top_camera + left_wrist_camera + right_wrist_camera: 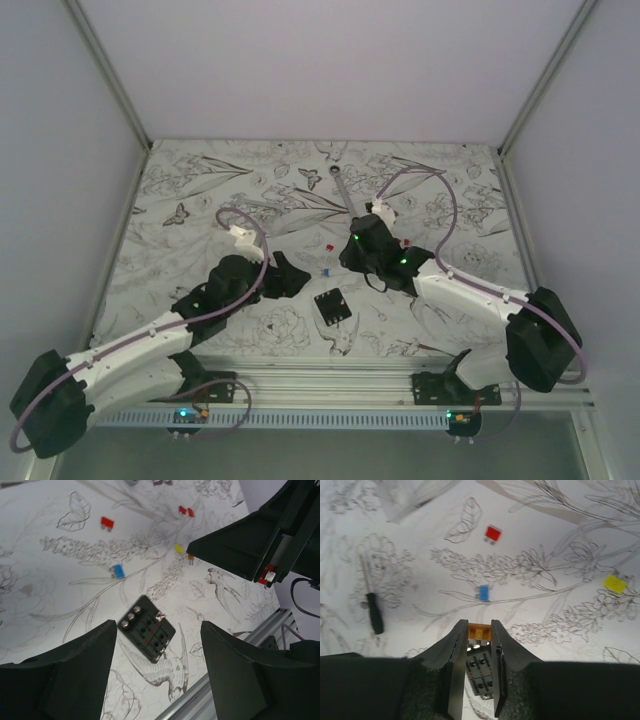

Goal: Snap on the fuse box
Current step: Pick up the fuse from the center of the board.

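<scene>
The fuse box (332,306) is a small black square block with open slots and metal screws, lying flat on the patterned table near the front rail. My left gripper (290,278) hangs just left of it. In the left wrist view the fuse box (146,628) lies below the left gripper (159,627), whose jaws stand wide apart with nothing between them. My right gripper (480,625) is shut on a small orange fuse (480,631). It hovers behind the fuse box (482,672), which shows in the gap between its fingers.
Loose fuses lie behind the box: blue (483,592), red (493,533) and yellow (614,584). A slim black-handled screwdriver (374,611) lies to their left. The metal front rail (225,680) runs close beside the fuse box.
</scene>
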Motion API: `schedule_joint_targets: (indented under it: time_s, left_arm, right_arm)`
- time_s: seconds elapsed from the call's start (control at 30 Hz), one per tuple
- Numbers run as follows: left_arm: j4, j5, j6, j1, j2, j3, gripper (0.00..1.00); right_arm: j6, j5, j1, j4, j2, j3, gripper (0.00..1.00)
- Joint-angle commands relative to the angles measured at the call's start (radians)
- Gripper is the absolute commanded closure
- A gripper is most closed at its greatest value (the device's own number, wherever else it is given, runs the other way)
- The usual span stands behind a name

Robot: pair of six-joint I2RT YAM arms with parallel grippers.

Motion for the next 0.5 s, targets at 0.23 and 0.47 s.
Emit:
schedule_joint_targets:
  time_s: [0.23,0.47]
  left_arm:
    - [0.273,-0.154,0.126,-0.118,0.187,0.107,0.47]
    - [0.335,-0.146,0.142,-0.131,0.297,0.176,0.59]
  right_arm:
    - [0.099,-0.066,0.026,0.178,-0.101,-0.009,0.74]
    - [0.119,-0.099,0.029,0.234,-0.126,-0.030,0.74]
